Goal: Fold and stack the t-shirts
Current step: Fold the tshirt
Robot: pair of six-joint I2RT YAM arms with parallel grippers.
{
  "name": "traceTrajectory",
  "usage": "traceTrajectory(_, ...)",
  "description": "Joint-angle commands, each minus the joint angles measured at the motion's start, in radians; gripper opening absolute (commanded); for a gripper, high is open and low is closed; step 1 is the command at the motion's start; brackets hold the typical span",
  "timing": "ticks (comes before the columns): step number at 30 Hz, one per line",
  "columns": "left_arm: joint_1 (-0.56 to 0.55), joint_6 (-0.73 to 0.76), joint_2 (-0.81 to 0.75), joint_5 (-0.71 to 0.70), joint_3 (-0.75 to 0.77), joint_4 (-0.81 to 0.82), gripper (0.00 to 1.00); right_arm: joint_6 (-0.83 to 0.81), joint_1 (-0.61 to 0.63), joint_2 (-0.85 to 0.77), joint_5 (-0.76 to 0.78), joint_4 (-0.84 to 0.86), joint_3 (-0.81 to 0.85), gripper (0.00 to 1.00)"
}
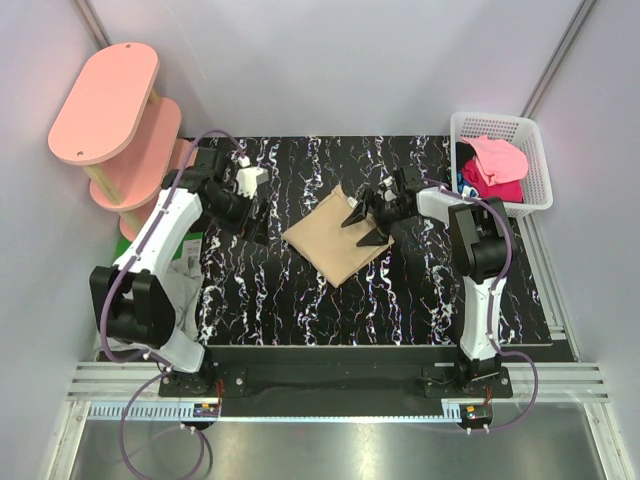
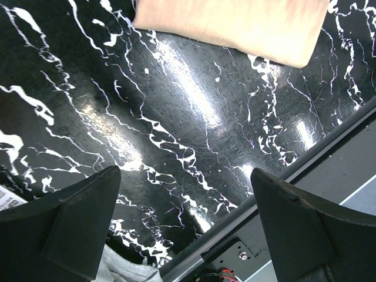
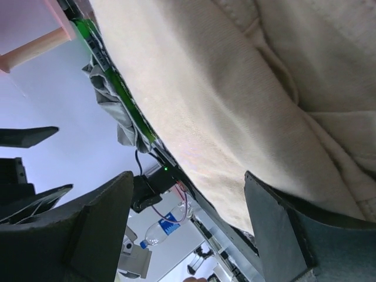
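A tan t-shirt (image 1: pixel 335 238) lies folded into a rough square in the middle of the black marbled table. My right gripper (image 1: pixel 363 227) is open, low at the shirt's right edge, with nothing between its fingers. In the right wrist view the tan cloth (image 3: pixel 235 88) fills the upper right and the gripper (image 3: pixel 188 223) is open. My left gripper (image 1: pixel 255 215) is open and empty above bare table left of the shirt. In the left wrist view the shirt's edge (image 2: pixel 235 23) lies ahead of the open gripper (image 2: pixel 185 217). Pink and magenta shirts (image 1: pixel 497 160) sit in a basket.
The white basket (image 1: pixel 540 170) stands at the table's back right. Pink oval shelves (image 1: pixel 110 100) stand at the back left. A grey shirt (image 1: pixel 185 270) lies off the table's left edge beside something green (image 1: pixel 130 232). It also shows in the right wrist view (image 3: pixel 111 94).
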Motion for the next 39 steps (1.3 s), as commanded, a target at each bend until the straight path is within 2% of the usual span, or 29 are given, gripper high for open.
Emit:
traceTrajectory(1,-0.029,-0.062,0.070,-0.012,0.023,0.037,0.99,0.051,-0.009,-0.151,-0.024,0.040,0.035,0.84)
traceTrajectory(5,-0.055,-0.119,0.165,0.007,0.021,0.034,0.99,0.058,-0.047,-0.182,0.027,0.023,0.082,0.84)
traceTrajectory(10,-0.070,-0.234,0.303,0.045,0.041,0.041,0.99,0.048,-0.055,-0.041,0.028,0.011,0.109,0.82)
traceTrajectory(17,-0.081,-0.274,0.459,0.041,0.078,0.063,0.99,0.033,-0.055,0.086,0.028,0.026,0.095,0.80)
traceTrajectory(27,-0.083,-0.361,0.637,0.130,0.280,0.097,0.99,0.030,-0.055,0.077,0.051,-0.001,0.128,0.79)
traceTrajectory(33,-0.089,-0.415,0.699,0.131,0.309,0.143,0.99,0.022,-0.052,0.100,0.047,0.000,0.090,0.78)
traceTrajectory(39,-0.109,-0.459,0.728,0.104,0.270,0.212,0.99,0.012,-0.040,0.094,0.042,0.000,0.063,0.76)
